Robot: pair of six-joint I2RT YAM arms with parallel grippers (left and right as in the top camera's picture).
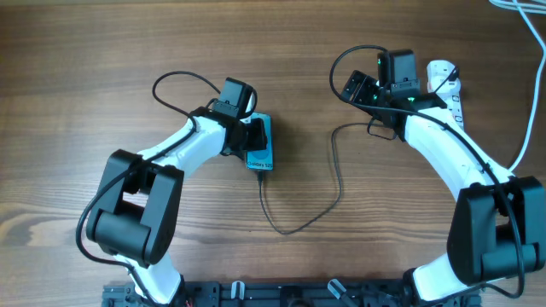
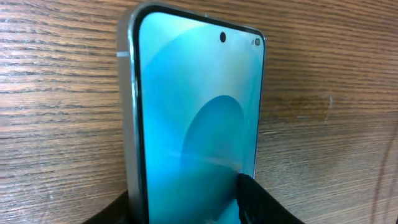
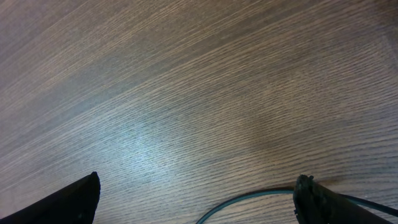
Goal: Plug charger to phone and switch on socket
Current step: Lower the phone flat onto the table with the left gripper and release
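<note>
The phone [image 1: 260,147] lies on the tabletop [image 1: 68,102], left of centre. The charger [image 1: 328,192] leaves its near end, loops toward the robot's base, then runs back up on the right. The socket [image 1: 445,85] sits far right at the back (partly under the right arm [image 1: 452,153]), well apart from the phone.

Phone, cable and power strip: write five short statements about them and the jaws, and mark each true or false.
1. The phone has its screen lit. True.
2. The left jaws stand on either side of the phone. True.
3. The right jaws grip the cable. False: they are wide open and closed on nothing.
4. The power strip lies right beside the phone. False: it lies far off, partly under the right arm.
5. The phone lies face down. False: its screen faces up.
</note>
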